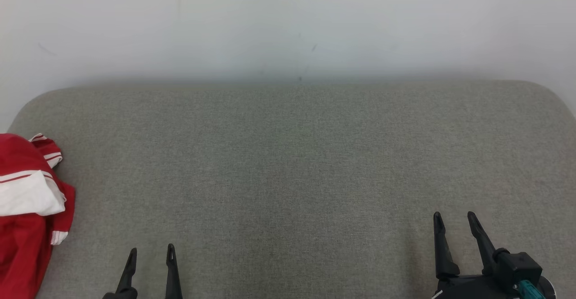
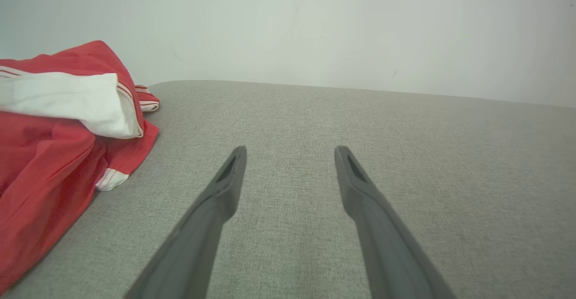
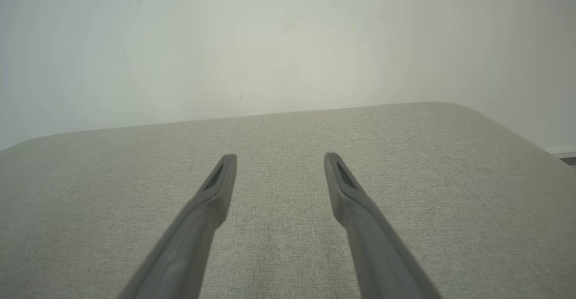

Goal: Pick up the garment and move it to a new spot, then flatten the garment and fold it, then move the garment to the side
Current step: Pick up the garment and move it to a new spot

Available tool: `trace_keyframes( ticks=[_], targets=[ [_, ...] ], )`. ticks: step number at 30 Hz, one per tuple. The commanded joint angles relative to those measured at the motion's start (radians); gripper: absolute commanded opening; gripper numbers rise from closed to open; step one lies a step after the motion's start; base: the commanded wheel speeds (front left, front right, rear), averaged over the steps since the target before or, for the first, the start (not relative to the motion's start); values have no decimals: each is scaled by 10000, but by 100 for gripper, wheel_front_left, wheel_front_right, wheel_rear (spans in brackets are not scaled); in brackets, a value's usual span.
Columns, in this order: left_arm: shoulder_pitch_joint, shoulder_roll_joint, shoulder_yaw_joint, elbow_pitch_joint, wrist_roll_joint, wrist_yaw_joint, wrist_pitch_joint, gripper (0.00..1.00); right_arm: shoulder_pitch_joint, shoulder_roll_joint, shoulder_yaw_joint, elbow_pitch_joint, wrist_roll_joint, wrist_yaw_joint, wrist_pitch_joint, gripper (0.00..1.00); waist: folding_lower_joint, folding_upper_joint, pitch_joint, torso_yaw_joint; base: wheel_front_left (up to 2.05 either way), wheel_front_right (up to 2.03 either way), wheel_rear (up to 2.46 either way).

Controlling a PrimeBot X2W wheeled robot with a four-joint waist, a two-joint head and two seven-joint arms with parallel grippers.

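The garment (image 1: 27, 209) is a red piece with white panels and striped trim, lying crumpled at the far left edge of the grey padded surface (image 1: 297, 164). The left wrist view has the garment (image 2: 58, 146) bunched to the left of the fingers. My left gripper (image 1: 151, 253) is open near the front edge, a short way to the right of the garment and apart from it, nothing between its fingers. My right gripper (image 1: 454, 218) is open at the lower right over bare fabric. Seen from the wrists, the left gripper (image 2: 290, 153) and right gripper (image 3: 280, 159) stand spread and empty.
A pale wall (image 1: 288, 24) rises right behind the padded surface. The surface has rounded far corners, and its right corner (image 3: 454, 108) drops off toward the floor. Bare grey fabric stretches between the two grippers.
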Motion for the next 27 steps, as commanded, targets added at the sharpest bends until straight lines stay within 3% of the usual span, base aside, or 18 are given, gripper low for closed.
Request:
trace_keyframes(
  ticks=[1, 10, 21, 22, 27],
  targets=[
    [61, 46, -24, -26, -72, 37, -35, 100, 120, 23, -43, -52, 54, -21, -12, 100, 0, -1, -7, 157, 0, 0, 0],
    [225, 43, 13, 30, 9, 9, -35, 100, 238, 26, 217, -71, 49, -21, -11, 100, 0, -1, -57, 1263, 0, 0, 0],
    [471, 37, 473, 1, 199, -106, -35, 100, 353, 24, 586, -80, 92, -21, -9, 100, 0, -1, -57, 3855, 0, 0, 0],
    [480, 40, 548, 14, 260, -214, -37, 100, 434, 21, 624, -47, 157, -21, -8, 100, 0, -1, -86, 4604, 0, 0, 0],
    [691, 41, 797, -29, 213, -174, -35, 100, 301, 24, 909, -6, 80, -21, -11, 100, 0, -1, 34, 5488, 0, 0, 0]
  ],
)
